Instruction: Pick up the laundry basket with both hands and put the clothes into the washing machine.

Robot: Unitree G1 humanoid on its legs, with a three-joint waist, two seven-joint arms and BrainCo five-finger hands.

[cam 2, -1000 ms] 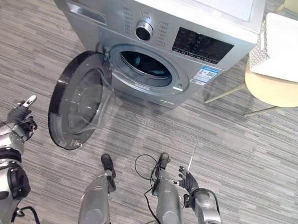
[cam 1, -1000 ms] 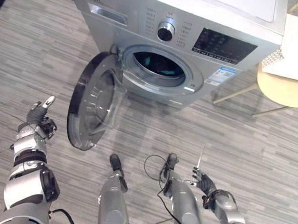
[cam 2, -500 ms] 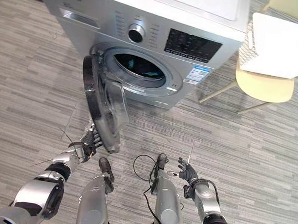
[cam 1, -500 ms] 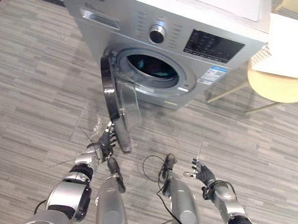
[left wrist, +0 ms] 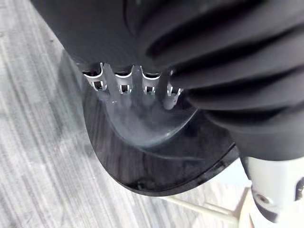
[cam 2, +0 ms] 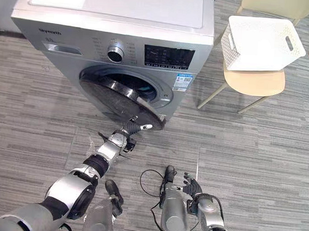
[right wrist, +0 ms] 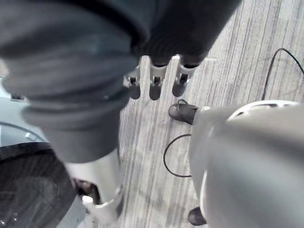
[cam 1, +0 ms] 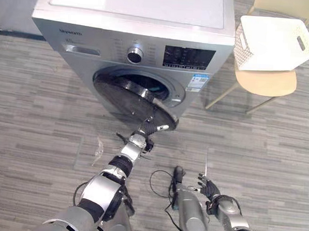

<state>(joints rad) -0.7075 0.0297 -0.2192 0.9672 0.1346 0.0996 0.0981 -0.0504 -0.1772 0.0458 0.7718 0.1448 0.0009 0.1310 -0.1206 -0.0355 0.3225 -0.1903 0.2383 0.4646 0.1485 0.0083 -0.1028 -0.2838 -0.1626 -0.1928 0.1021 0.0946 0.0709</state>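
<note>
pale chair on grey plank floor; clear scrap, perhaps plastic.

Grey striped carpet floor throughout; a pale wooden chair on slim legs stands far right.

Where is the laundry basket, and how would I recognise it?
Start at the big silver washing machine. Right of it stands a pale yellow chair, and the laundry basket sits on its seat. It is the only white box there, with a perforated side and a slot handle.
</note>
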